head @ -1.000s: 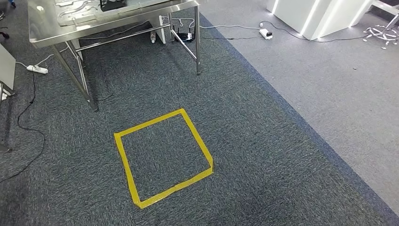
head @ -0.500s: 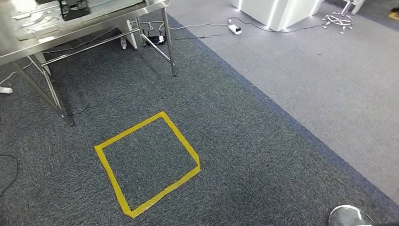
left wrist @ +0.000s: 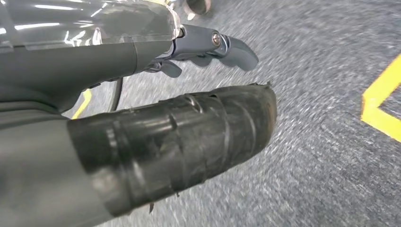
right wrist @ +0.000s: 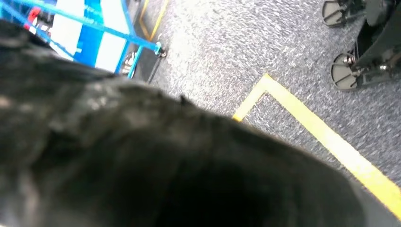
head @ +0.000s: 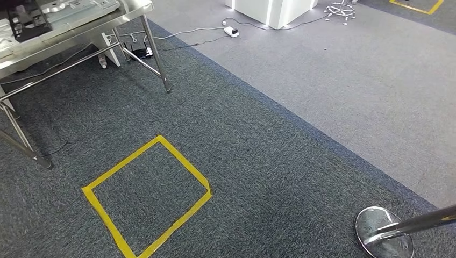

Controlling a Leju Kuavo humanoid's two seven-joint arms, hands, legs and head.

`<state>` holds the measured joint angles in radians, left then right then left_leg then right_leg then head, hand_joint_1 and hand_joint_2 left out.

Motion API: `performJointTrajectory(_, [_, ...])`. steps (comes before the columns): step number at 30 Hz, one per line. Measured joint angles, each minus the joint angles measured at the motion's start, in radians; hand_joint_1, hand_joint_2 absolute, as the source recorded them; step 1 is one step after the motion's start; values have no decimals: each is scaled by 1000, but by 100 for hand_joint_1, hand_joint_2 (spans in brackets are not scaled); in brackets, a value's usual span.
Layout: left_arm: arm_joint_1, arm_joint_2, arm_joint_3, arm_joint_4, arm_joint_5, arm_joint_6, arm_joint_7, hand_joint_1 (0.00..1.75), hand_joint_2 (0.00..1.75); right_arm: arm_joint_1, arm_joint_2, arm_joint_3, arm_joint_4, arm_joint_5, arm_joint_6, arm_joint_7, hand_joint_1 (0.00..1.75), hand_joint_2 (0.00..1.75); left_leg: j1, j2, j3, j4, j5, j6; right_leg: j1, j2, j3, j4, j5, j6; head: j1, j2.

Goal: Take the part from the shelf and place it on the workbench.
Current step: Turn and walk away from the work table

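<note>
Workbench point(head: 80, 24) far left, taped floor square point(head: 146, 196) before it, stanchion base point(head: 384, 232) near right

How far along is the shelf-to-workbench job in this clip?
Nothing looks done yet. The left hand holds no part, its fingers apart above the carpet. The head view looks down at a yellow tape square beside the steel workbench. Fetching the part and placing it remain.

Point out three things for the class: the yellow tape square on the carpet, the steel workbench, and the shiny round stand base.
yellow tape square point(head: 185, 166): head view, on its right-hand strip of tape.
steel workbench point(head: 80, 27): head view, on its front edge.
round stand base point(head: 376, 221): head view, on the polished disc.
</note>
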<state>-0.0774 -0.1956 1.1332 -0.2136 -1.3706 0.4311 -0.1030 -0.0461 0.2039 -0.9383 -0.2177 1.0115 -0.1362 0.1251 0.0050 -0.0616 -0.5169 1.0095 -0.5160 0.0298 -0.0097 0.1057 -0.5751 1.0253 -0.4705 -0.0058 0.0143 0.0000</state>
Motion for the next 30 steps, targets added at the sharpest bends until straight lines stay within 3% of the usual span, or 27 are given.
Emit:
performJointTrajectory(2, [-4, 0, 0, 0, 0, 0, 0, 0, 0, 4, 0, 0, 0, 1, 0, 0, 0, 0, 0, 17, 5, -11, 8, 5, -3, 11, -4, 0, 3, 12, 0, 0])
performJointTrajectory(4, [-4, 0, 0, 0, 2, -1, 0, 0, 0, 6, 0, 1, 0, 3, 0, 0, 0, 0, 6, 40, 14, -29, 19, 15, -1, -23, -20, 34, -22, 20, 2, 0])
performJointTrajectory(6, [0, 1, 0, 0, 4, -2, 1, 0, 0, 4, 0, 4, 1, 8, 0, 1, 0, 0, 7, 67, 16, -37, 24, 23, -1, -73, -72, 143, -85, 27, 4, 0])
performJointTrajectory(7, [2, 1, 1, 0, 5, -3, 2, 0, 0, 3, 1, 5, 1, 10, 1, 2, 0, 0, 6, 81, 15, -37, 23, 25, -4, -85, -102, 205, -113, 31, 5, 0])
performJointTrajectory(8, [3, 2, 1, 0, 6, -3, 2, 0, 0, 3, 1, 7, 1, 11, 1, 3, 0, 0, 6, 96, 15, -36, 22, 24, -8, -92, -122, 249, -126, 35, 5, 0])
performJointTrajectory(9, [3, 2, 1, 0, 8, -4, 3, 0, 0, 3, 2, 8, 2, 13, 1, 4, 0, 0, 6, 109, 16, -35, 19, 22, -13, -97, -124, 257, -119, 40, 5, 0])
performJointTrajectory(12, [2, 2, 1, 0, 10, -6, 2, 0, 0, 3, 2, 8, 2, 15, 2, 6, 0, 0, 9, 129, 18, -33, 14, 15, -22, -105, -93, 203, -74, 47, 5, 0])
performJointTrajectory(15, [2, 2, 1, 0, 10, -6, 2, 0, 0, 3, 2, 8, 2, 16, 2, 6, 0, 0, 9, 130, 18, -32, 14, 14, -23, -107, -86, 190, -68, 48, 5, 0])
performJointTrajectory(18, [1, 3, 1, 0, 10, -7, 1, 0, 0, 2, 2, 8, 2, 19, 5, 8, 0, 0, 12, 143, 20, -24, 5, 3, -25, -138, -27, 84, -29, 51, 5, 0])
performJointTrajectory(19, [0, 4, 1, 0, 11, -7, 0, 0, 0, 0, 4, 9, 2, 22, 7, 11, 0, 0, 14, 154, 23, -19, -3, -10, -23, -143, -7, 41, -16, 42, 4, 0])
performJointTrajectory(21, [-3, 6, 1, 0, 11, -8, -1, 0, 0, -3, 6, 11, 4, 27, 10, 18, 0, 0, 18, 134, 17, 13, -37, -33, -17, -134, 3, 8, -14, 17, 3, 0])
performJointTrajectory(22, [-4, 6, 1, 0, 11, -8, -1, 0, 0, -4, 7, 12, 4, 28, 11, 22, 0, 0, 20, 115, 3, 54, -66, -40, -15, -116, 0, 4, -10, 4, 1, 0])
performJointTrajectory(23, [-3, 6, 1, 0, 11, -8, 0, 0, 0, -4, 7, 12, 4, 29, 11, 25, 0, 0, 20, 90, -25, 116, -101, -39, -13, -107, -1, 4, -9, 0, 1, 0])
performJointTrajectory(25, [0, 5, 1, 0, 10, -8, 1, 0, 0, -5, 7, 13, 4, 29, 11, 31, 0, 0, 17, 74, -91, 249, -153, -33, -5, -83, -3, 4, -9, -7, 1, 0])
performJointTrajectory(26, [2, 5, 1, 0, 10, -8, 1, 0, 0, -5, 7, 13, 5, 29, 11, 34, 0, 0, 16, 72, -111, 281, -152, -29, -1, -69, -2, 4, -8, -9, 0, 0])
performJointTrajectory(27, [2, 5, 1, 0, 10, -8, 1, 0, 0, -5, 8, 13, 5, 29, 11, 36, 0, 0, 13, 69, -112, 272, -129, -22, 2, -54, 0, 4, -8, -10, 0, 0])
performJointTrajectory(28, [3, 5, 1, 0, 11, -8, 1, 0, 0, -5, 8, 13, 5, 29, 11, 37, 0, 0, 9, 64, -96, 226, -90, -14, 5, -39, 3, 4, -8, -10, 0, 0])
performJointTrajectory(30, [4, 7, 1, 0, 11, -8, 1, 0, 0, -5, 10, 13, 6, 29, 12, 40, 0, 0, 1, 19, -44, 89, -14, 4, 6, -13, 4, 5, -8, -9, 1, 0])
